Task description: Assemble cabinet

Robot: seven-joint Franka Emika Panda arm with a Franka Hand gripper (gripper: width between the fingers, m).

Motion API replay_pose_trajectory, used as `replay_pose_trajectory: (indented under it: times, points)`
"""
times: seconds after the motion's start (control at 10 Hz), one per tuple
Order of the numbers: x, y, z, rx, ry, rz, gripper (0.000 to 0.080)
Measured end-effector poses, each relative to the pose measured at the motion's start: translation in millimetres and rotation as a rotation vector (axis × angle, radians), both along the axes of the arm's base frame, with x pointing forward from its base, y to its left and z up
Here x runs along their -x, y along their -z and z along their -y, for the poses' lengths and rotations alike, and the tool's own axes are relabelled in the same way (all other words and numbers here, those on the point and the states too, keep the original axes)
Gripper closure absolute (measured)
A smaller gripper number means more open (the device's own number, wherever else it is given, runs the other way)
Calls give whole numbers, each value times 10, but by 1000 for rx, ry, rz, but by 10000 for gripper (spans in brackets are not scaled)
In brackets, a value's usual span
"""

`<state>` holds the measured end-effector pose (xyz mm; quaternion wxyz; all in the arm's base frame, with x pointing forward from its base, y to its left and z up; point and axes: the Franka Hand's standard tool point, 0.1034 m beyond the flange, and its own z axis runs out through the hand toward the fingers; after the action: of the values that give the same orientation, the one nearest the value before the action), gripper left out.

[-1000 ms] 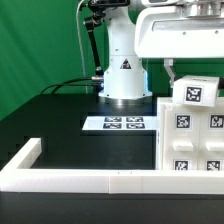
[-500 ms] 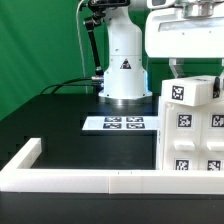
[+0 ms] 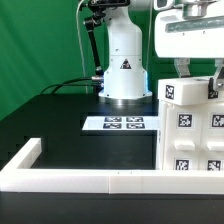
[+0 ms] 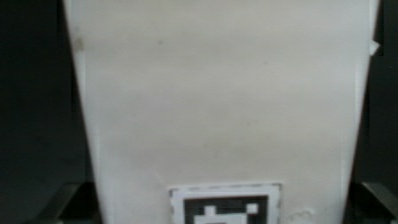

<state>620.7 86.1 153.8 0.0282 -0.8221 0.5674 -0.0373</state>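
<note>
gripper (image 3: pixel 196 78) sits at the upper right of the exterior view, its fingers (image 3: pixel 181 70) straddling a small white tagged panel (image 3: pixel 185 90) and closed on it. the panel rests on top of the cabinet box (image 3: pixel 190 135) at the right edge of the frame. the marker board (image 3: pixel 115 124) lies flat at centre on the black table (image 3: pixel 60 120), before the arm's base (image 3: pixel 125 65). a white border rail (image 3: pixel 90 180) crosses the lower frame. in the wrist view the panel (image 4: pixel 222 100) fills the frame, a tag (image 4: pixel 226 207) at its lower edge.

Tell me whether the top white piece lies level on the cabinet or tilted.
Level. In the exterior view the top white piece lies flat but turned, and its tag sits askew against the square tags on the cabinet below. The gripper is at it.
</note>
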Motion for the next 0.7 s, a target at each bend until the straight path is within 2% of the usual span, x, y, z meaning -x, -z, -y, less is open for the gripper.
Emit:
replay_pose_trajectory:
  times: [0.2, 0.7]
  points:
    - [1, 2, 5, -9, 92, -1, 239]
    - [10, 22, 34, -105, 643, -1, 239]
